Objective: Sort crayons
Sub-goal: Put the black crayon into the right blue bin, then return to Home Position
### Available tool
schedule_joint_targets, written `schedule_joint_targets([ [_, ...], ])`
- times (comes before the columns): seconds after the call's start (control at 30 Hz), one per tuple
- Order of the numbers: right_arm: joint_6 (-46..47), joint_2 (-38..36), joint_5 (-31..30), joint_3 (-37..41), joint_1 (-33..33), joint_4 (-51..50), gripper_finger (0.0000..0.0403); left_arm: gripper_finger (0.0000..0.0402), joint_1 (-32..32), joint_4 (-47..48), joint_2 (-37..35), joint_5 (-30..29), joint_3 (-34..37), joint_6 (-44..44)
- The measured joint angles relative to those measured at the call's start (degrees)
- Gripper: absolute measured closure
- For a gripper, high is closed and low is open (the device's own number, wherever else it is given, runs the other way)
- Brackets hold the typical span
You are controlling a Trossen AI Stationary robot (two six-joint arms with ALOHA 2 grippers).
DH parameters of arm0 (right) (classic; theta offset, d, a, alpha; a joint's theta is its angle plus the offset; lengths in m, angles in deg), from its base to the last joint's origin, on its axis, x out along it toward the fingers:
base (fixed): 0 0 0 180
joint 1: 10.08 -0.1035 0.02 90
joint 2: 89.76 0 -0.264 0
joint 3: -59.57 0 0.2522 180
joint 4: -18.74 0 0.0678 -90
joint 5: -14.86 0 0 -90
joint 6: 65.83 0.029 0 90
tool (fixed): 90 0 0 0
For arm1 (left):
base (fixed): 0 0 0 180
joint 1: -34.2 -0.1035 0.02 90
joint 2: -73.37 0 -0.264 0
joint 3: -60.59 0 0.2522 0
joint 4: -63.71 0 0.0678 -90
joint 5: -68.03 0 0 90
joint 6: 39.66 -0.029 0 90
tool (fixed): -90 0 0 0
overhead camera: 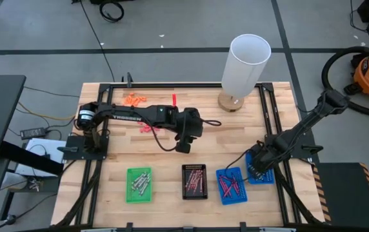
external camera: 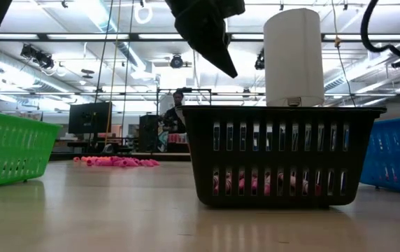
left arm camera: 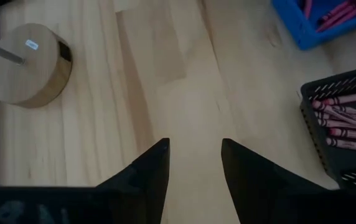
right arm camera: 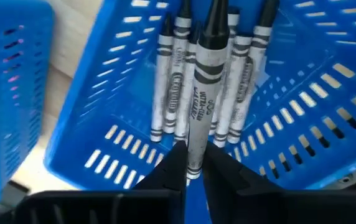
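While the left gripper (overhead camera: 183, 147) hangs above bare wood near the middle of the table (overhead camera: 117, 154), its fingers (left arm camera: 150, 177) stand apart with nothing between them. In the left wrist view the table shows through the gap, with the black tray (left arm camera: 343, 134) of pinkish-red crayons (left arm camera: 346, 118) off to one side and a round wooden base (left arm camera: 25, 65) to the other. From the low view the same gripper (external camera: 221, 59) is well above the table top, over the black tray (external camera: 280, 154).

The right gripper (overhead camera: 257, 169) is down at the far-right blue tray (overhead camera: 262, 175), its fingers (right arm camera: 165, 168) pinched narrow on a grey crayon (right arm camera: 203, 93). That crayon points into the tray, where more grey crayons (right arm camera: 172, 81) lie side by side on the tray's floor.

Along the near edge of the table stand four trays: a green tray (overhead camera: 139, 184) with pale grey crayons, the black tray (overhead camera: 194, 182) with reddish ones, a blue tray (overhead camera: 231, 187) with dark maroon and red ones, and the far-right blue one beside it. Small loose pieces still lie farther back: an orange heap (overhead camera: 134, 99) and a pink cluster (overhead camera: 147, 128) just beside the left arm. A tall white cylinder (overhead camera: 244, 64) stands on the wooden base at the back of the table.
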Motion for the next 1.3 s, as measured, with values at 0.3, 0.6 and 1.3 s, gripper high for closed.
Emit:
schedule_joint_targets([
  [0.3, -1.30, 3.90, 2.48, 0.10, -0.02, 1.36, 0.0327, 0.0247, -0.11, 4.62, 0.02, 0.00, 0.00, 2.39],
  [0.6, -3.54, 1.36, 0.13, -0.71, 0.89, 1.21, 0.0310, 0.0247, 0.07, 4.57, -1.12, 0.02, 0.04, 1.63],
  [1.3, -36.39, -25.74, -49.67, -2.54, 1.54, 4.10, 0.0323, 0.0247, 1.52, -12.19, -21.97, -1.40, 22.13, 4.91],
])
